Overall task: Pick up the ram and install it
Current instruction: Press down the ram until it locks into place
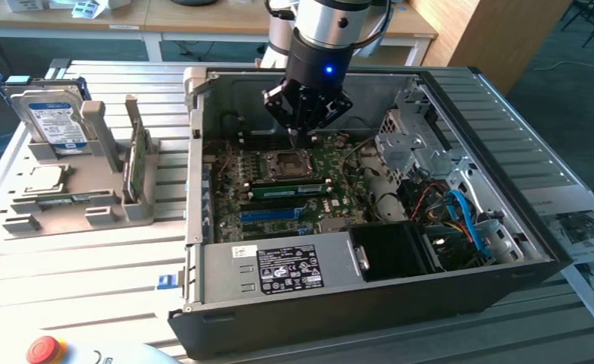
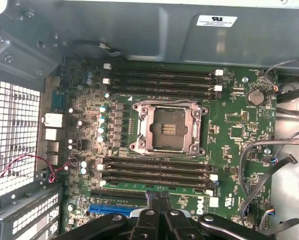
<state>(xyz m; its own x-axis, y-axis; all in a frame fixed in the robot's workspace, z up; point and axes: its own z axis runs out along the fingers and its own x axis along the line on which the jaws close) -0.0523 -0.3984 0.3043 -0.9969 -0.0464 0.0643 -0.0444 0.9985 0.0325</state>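
My pincer [image 1: 299, 135] is closed with nothing in it, hanging over the board [image 1: 276, 193] inside the open case [image 1: 378, 292], just above the socket [image 1: 284, 163]. In the wrist view the pincer [image 2: 157, 201] tips meet over the bank of slots [image 2: 157, 172] on the near side of the socket [image 2: 168, 129].

A long green stick sits along one of those slots, and I take it for the ram [image 1: 291, 189]. If so, the pick and the placing are done. I can't tell whether it is pressed fully home or its latches are shut.

On the surface [image 1: 84, 277], toward the exterior view's left edge, the holder [image 1: 74, 208] carries the hard drive [image 1: 54, 120] and the upright green card [image 1: 135, 163]. A small greenish strip [image 1: 74, 199] lies flat there too; I can't make out what it is.

In the case, the drive cage [image 1: 418, 148] and loose cables [image 1: 463, 220] crowd the exterior view's right. Nothing lies over the slots themselves.
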